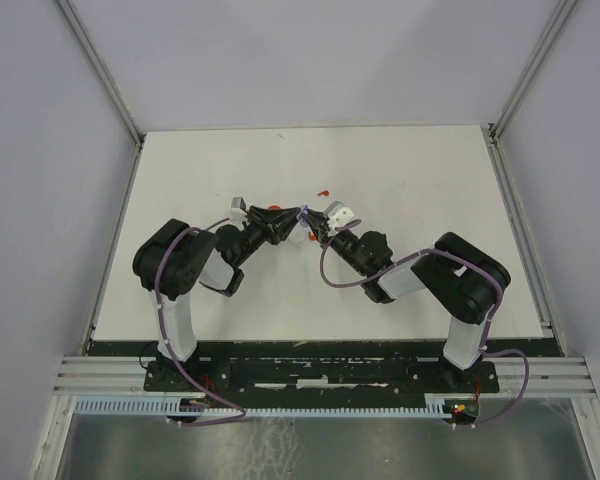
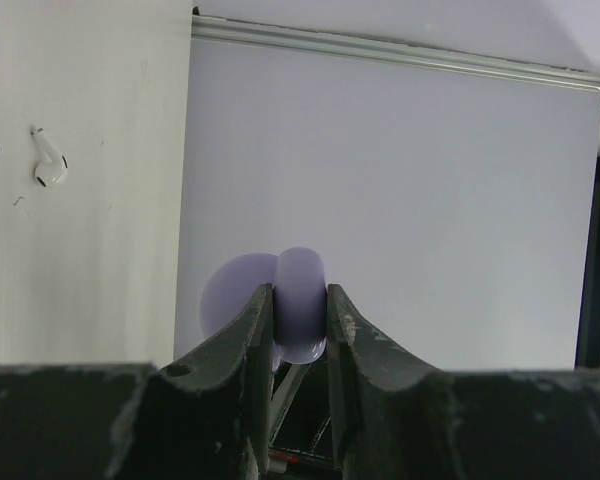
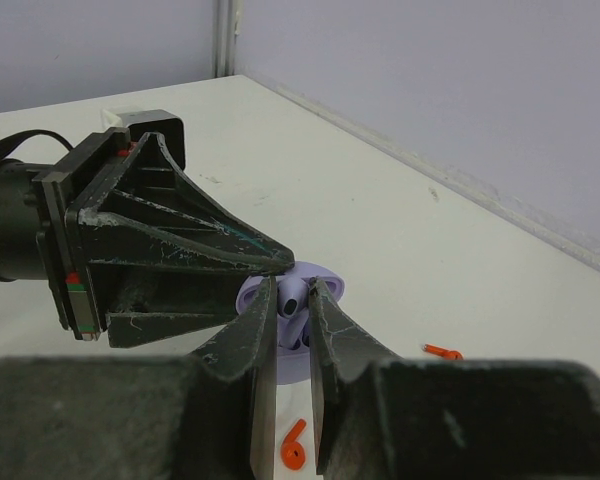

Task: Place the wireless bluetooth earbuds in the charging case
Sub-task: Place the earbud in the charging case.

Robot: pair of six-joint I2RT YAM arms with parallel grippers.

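Note:
My left gripper [image 2: 300,305] is shut on the lavender charging case [image 2: 302,270], held on edge above the table with its lid [image 2: 230,290] open to one side. My right gripper [image 3: 292,292] is shut on a lavender earbud [image 3: 293,297], which sits at the open mouth of the case [image 3: 325,287]. The left gripper's fingers [image 3: 180,245] clamp the case from the left in the right wrist view. In the top view both grippers meet at mid-table, left [image 1: 283,216] and right [image 1: 307,220]. How deep the earbud sits is hidden by the fingers.
Two orange-red earbuds lie on the white table below the grippers, one [image 3: 293,452] directly under my right fingers and one [image 3: 442,351] to the right. A white earbud [image 2: 48,160] lies further off. Another red piece [image 1: 323,190] lies behind the grippers. Lavender walls enclose the table.

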